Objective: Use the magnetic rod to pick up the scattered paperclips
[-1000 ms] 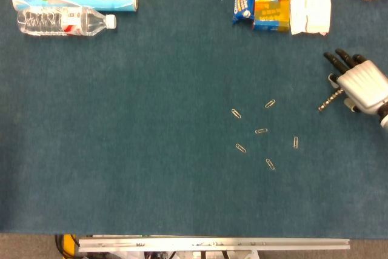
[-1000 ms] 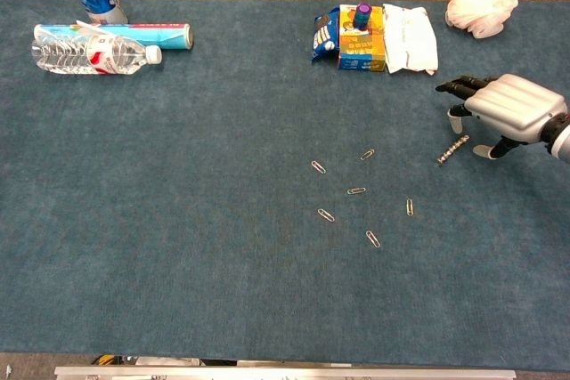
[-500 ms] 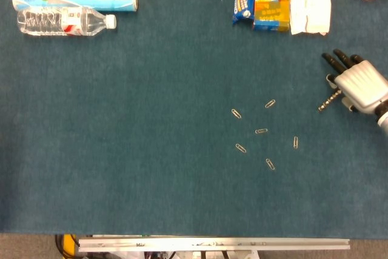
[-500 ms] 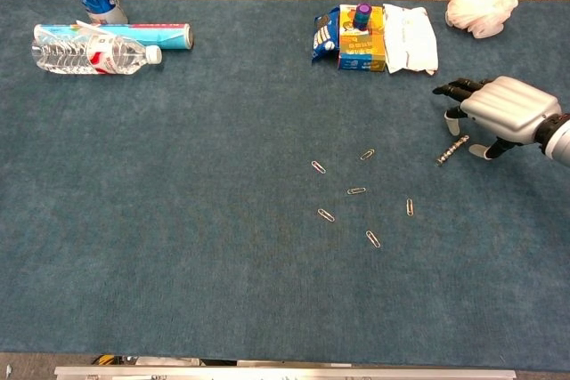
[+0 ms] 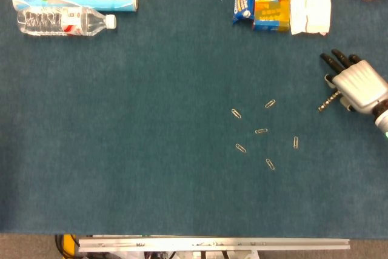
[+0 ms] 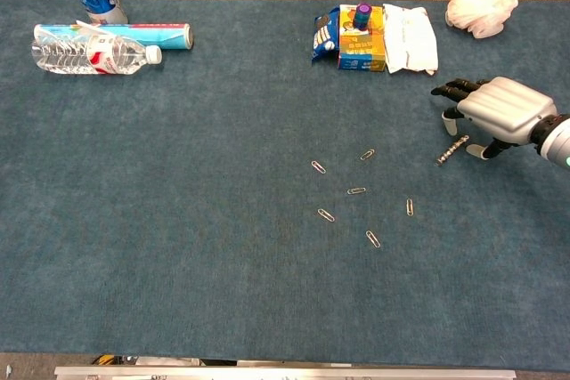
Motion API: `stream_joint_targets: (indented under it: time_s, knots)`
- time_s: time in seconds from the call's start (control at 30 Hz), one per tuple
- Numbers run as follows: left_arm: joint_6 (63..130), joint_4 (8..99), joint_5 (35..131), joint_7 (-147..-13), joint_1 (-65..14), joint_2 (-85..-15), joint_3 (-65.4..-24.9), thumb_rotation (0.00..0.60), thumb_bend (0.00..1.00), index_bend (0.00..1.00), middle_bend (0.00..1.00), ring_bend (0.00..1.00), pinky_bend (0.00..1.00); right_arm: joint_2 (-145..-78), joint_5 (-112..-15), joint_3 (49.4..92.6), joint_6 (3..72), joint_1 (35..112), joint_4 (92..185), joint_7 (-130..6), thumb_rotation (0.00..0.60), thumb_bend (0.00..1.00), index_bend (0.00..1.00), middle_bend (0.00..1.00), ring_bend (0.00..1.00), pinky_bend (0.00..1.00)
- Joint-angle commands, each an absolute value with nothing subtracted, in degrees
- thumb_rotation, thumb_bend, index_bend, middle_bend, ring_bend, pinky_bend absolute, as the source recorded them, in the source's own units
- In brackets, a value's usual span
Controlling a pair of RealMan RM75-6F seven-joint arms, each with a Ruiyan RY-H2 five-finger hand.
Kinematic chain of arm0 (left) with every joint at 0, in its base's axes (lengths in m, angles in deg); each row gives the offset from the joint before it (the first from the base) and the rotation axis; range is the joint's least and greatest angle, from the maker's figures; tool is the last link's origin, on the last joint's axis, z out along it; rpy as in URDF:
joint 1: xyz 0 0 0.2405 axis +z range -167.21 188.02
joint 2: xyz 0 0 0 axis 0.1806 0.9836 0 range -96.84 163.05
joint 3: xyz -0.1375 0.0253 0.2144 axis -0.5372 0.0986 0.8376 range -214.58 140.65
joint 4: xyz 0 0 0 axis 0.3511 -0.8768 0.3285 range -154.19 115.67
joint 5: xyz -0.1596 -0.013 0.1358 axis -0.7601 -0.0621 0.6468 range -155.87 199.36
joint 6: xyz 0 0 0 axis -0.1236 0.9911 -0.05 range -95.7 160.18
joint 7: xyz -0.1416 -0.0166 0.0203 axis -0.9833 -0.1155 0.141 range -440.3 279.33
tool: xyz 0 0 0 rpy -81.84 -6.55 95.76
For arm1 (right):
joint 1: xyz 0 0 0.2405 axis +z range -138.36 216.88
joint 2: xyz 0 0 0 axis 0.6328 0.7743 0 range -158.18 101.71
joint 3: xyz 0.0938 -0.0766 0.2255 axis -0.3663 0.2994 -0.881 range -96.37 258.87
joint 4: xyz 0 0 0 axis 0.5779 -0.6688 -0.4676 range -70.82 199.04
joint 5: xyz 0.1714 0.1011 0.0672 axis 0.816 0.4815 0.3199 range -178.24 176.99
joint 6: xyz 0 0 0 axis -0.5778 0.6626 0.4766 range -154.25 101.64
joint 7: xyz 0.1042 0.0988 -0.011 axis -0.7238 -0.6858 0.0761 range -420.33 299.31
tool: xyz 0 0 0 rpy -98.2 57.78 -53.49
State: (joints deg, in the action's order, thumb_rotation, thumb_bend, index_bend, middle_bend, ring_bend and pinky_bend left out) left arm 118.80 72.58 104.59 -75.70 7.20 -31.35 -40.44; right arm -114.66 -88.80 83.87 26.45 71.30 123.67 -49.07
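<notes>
Over the last second the right hand (image 5: 359,87) has crept a little leftward and forward over the far end of the rod (image 5: 330,100), while the rod itself lies where it did, flat on the cloth (image 6: 178,220) and slanted, its near tip pointing towards the clips (image 5: 261,131). I judge this the closing stage of the reach: the hand is settling over the rod for a grasp, and no lift has begun. The fingers (image 6: 450,89) are stretched forward, slightly apart, palm down; the thumb sits beside the rod's upper end. From the chest view the hand seems to hover just over that end, but whether anything touches the rod I cannot tell; it holds nothing. The clips lie scattered, well apart from the rod, none gathered yet. The left hand is out of sight.
</notes>
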Motion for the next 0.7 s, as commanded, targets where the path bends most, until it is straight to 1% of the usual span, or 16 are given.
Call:
stream_joint_targets:
  time_s: [0.03, 0.7]
  knots:
    - [118.8, 72.6, 104.6, -75.7, 7.2, -31.3, -40.4, 0.600, 0.01, 0.43, 0.44, 0.26, 0.45, -114.8, -88.8, 83.9, 26.6, 71.3, 123.6, -49.0, 0.600, 0.26, 0.49, 0.09, 0.00, 0.25]
    - [118.8, 72.7, 104.6, -75.8, 7.3, -31.2, -40.4, 0.600, 0.01, 0.43, 0.44, 0.26, 0.45, -115.6, -88.1, 83.8, 26.1, 71.5, 123.0, -48.0, 0.600, 0.26, 0.50, 0.10, 0.00, 0.25]
